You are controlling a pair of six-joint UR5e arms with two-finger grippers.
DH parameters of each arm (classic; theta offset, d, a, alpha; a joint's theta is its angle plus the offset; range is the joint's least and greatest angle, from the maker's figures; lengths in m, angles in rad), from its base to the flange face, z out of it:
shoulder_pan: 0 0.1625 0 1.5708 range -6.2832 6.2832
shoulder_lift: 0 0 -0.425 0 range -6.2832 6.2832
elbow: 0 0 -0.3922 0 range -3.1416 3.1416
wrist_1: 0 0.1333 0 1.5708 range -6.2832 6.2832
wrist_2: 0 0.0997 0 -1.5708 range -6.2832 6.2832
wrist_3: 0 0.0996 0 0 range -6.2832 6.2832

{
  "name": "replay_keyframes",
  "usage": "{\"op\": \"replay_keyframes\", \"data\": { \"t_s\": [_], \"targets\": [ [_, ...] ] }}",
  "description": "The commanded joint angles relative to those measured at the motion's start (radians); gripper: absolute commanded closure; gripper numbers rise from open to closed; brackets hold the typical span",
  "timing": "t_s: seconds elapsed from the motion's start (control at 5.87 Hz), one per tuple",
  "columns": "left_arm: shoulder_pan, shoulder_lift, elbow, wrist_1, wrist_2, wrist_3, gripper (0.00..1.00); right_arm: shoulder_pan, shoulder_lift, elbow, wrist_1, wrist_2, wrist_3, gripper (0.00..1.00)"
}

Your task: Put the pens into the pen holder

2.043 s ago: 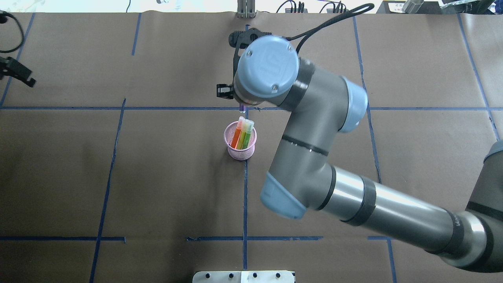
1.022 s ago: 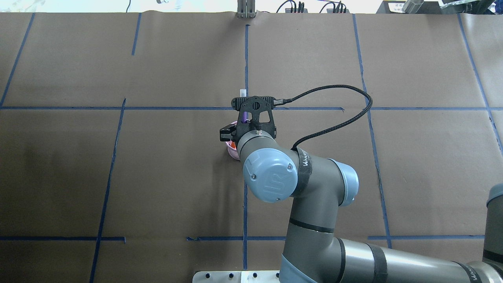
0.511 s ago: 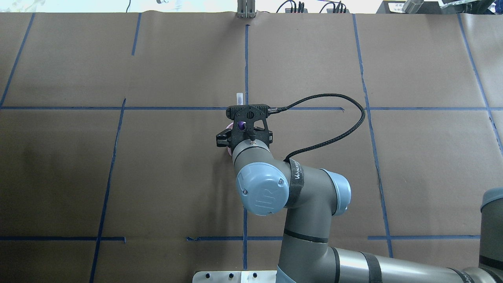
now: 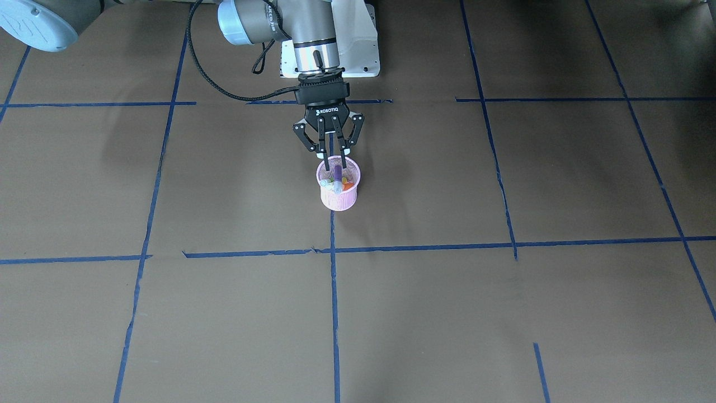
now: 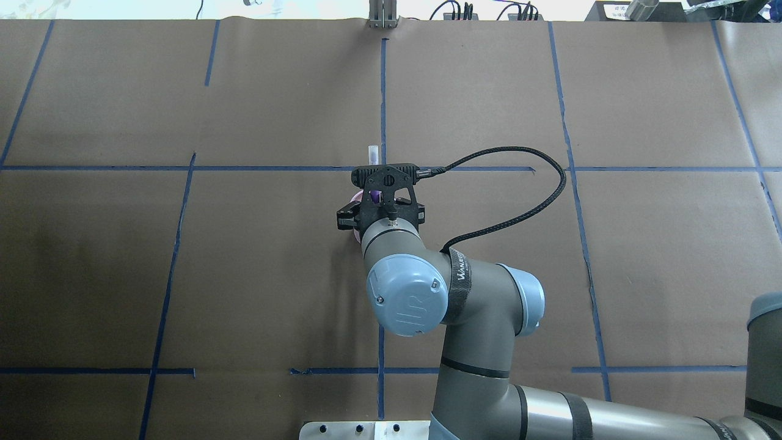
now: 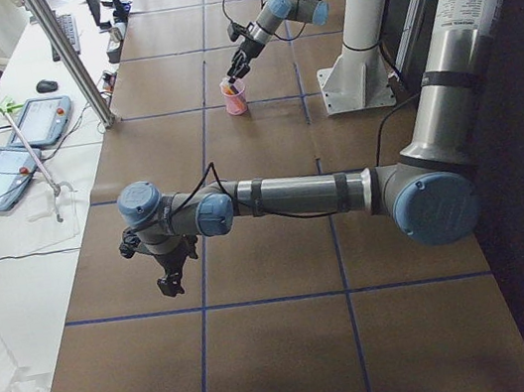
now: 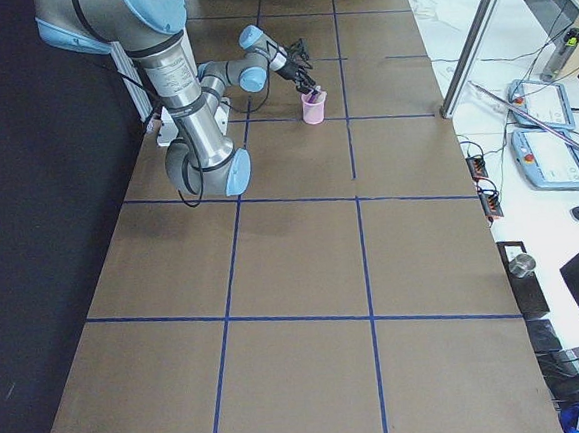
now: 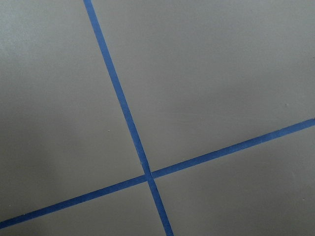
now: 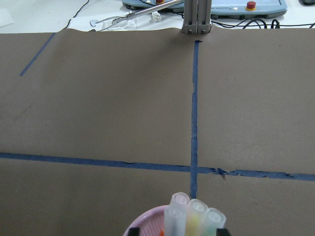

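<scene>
The pink mesh pen holder [image 4: 339,197] stands at the table's middle, and orange, yellow and green pens [image 9: 197,210] stand in it with their pale caps up. My right gripper [image 4: 333,167] hangs tilted just over the holder's rim. Its fingers are opening around the purple pen [image 4: 338,173], which reaches down into the cup. The pen's pale end [image 5: 371,153] sticks out past the wrist camera mount. The overhead view shows only a sliver of the holder [image 5: 356,197]. My left gripper [image 6: 167,280] hovers low over bare table far from the cup; it is wide open.
A metal post [image 5: 382,15] stands at the table's far edge. The right arm's black cable [image 5: 519,177] loops to the right of the wrist. The robot's white base plate [image 4: 361,61] lies behind the cup. Blue tape lines cross the brown paper cover.
Two seconds ago my right arm reached beyond the cup with the purple pen. It has since pulled back over the cup and lowered. In the last half second it barely moved.
</scene>
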Motion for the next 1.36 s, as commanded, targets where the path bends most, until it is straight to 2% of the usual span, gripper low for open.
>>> {"op": "replay_keyframes", "data": {
  "t_s": [0.0,0.17,0.34,0.51,0.68,0.85,1.19],
  "targets": [
    [-0.008,0.001,0.005,0.0,-0.001,0.012,0.0,0.036,0.025,0.002,-0.007,0.016,-0.02,0.0],
    [-0.034,0.0,0.037,-0.002,-0.003,0.071,0.0,0.128,0.029,0.045,-0.099,0.183,-0.092,0.0],
    [-0.066,0.0,0.072,-0.002,-0.004,0.113,0.0,0.255,-0.026,0.133,-0.218,0.373,-0.188,0.0],
    [-0.104,0.0,0.107,-0.002,-0.006,0.172,0.0,0.376,-0.121,0.168,-0.222,0.555,-0.284,0.0],
    [-0.132,0.0,0.132,-0.003,-0.003,0.205,0.0,0.537,-0.219,0.182,-0.222,0.783,-0.4,0.0],
    [-0.152,0.0,0.133,-0.002,-0.004,0.225,0.0,0.666,-0.308,0.171,-0.228,0.943,-0.564,0.0],
    [-0.166,0.0,0.158,-0.003,-0.006,0.227,0.0,0.902,-0.478,0.072,-0.225,1.148,-0.935,0.0]
  ]
}}
